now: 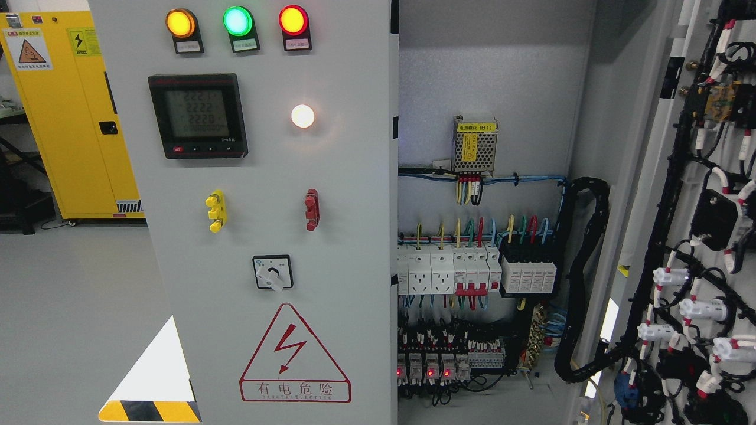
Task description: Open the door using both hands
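Neither robot hand is in view, so their state cannot be told and nothing can be placed relative to them. The right door (pixel 691 236) of the cabinet already stands swung wide, wiring across its inner face; the left door (pixel 266 236) fills the middle, looking shut. Judged as stiff, heavy sheet metal on hinges, best held by its free edge. The red warning triangle (pixel 294 354) reads 有电危险; a yellow label (pixel 476 127) is too small to read

No part of the robot's body shows anywhere in the head view.
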`<state>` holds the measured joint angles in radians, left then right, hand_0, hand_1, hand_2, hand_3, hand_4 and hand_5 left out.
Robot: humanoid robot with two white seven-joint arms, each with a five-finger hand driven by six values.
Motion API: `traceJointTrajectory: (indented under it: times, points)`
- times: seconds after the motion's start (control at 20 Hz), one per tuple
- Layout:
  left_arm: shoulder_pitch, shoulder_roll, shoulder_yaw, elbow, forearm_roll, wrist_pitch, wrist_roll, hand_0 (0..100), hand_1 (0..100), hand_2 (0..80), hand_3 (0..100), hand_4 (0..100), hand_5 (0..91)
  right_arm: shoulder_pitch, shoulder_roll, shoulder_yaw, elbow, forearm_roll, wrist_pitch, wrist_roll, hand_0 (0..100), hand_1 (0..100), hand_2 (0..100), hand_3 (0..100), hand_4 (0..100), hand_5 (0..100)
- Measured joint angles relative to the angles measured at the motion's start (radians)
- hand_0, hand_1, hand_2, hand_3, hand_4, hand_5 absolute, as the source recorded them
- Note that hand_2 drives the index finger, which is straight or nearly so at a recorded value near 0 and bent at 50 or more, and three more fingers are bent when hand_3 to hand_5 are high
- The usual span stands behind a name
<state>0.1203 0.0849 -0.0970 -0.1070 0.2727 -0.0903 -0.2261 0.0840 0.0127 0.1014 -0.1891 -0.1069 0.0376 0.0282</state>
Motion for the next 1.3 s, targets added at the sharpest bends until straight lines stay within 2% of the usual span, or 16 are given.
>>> traceJointTrajectory:
  times: [0.2, 0.4, 0.75, 0.95, 1.05, 1.3]
  points:
    - [-0.002, -0.009, -0.001, 0.010, 0.000, -0.001, 0.000, 28, 18, 0.0, 0, 0, 0.0, 0.050, -0.004, 0.005, -0.125, -0.002, -0.015, 0.000, 21, 11, 0, 0, 0, 0]
    - [-0.004, -0.015, -0.001, 0.017, 0.000, -0.001, -0.001, 28, 18, 0.0, 0, 0, 0.0, 0.124, -0.007, 0.029, -0.322, -0.005, -0.018, 0.000, 21, 11, 0, 0, 0, 0]
    - [-0.012, -0.023, 0.000, 0.024, 0.000, -0.002, -0.001, 28, 19, 0.0, 0, 0, 0.0, 0.225, -0.010, 0.134, -0.703, -0.008, -0.019, 0.001, 21, 11, 0, 0, 0, 0]
    - [-0.021, -0.025, 0.000, 0.027, 0.001, -0.007, -0.001, 29, 19, 0.0, 0, 0, 0.0, 0.266, -0.023, 0.202, -0.927, -0.009, -0.024, 0.002, 21, 11, 0, 0, 0, 0]
    - [-0.024, -0.025, 0.000, 0.028, 0.001, -0.006, -0.001, 29, 19, 0.0, 0, 0, 0.0, 0.282, -0.034, 0.234, -1.030, -0.009, -0.061, 0.001, 21, 11, 0, 0, 0, 0]
    - [-0.028, -0.023, 0.002, 0.031, 0.005, 0.000, -0.002, 29, 19, 0.0, 0, 0, 0.0, 0.324, -0.062, 0.294, -1.245, -0.010, -0.221, 0.000, 21, 11, 0, 0, 0, 0]
